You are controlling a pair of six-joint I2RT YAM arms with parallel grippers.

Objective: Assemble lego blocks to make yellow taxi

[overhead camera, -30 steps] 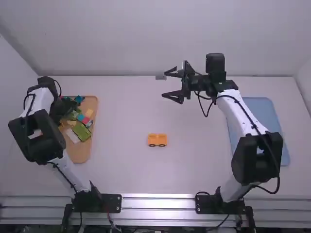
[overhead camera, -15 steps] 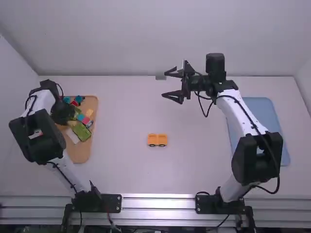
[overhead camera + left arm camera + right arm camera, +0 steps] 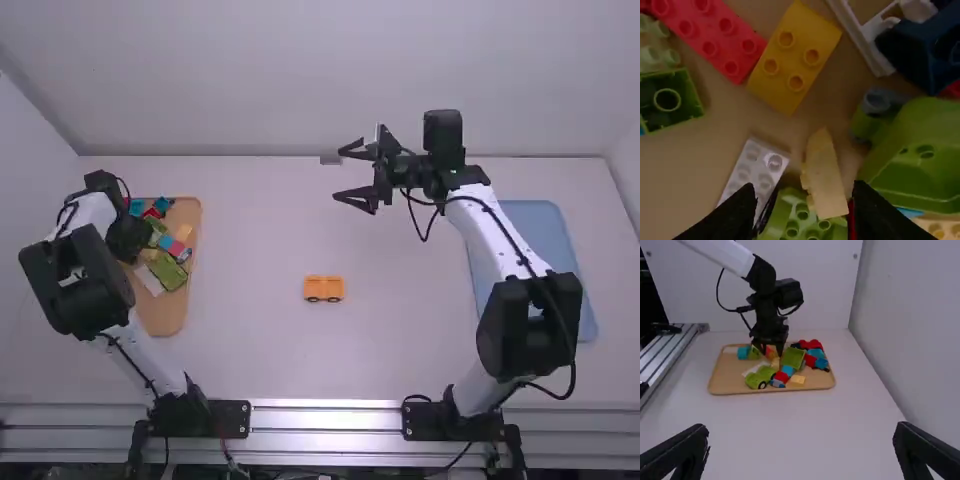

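Left pincer over tray, yellowish block between fingertips, left wrist view

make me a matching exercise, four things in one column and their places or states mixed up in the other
1. wheeled orange piece
2. tan tray
3. blue tray
4. right pincer

A. open, above the table's far part
B. at the table's left side, bearing loose blocks
C. alone near the table's middle
D. at the table's right side, partly hidden by the right arm

Right pairs: 1-C, 2-B, 3-D, 4-A
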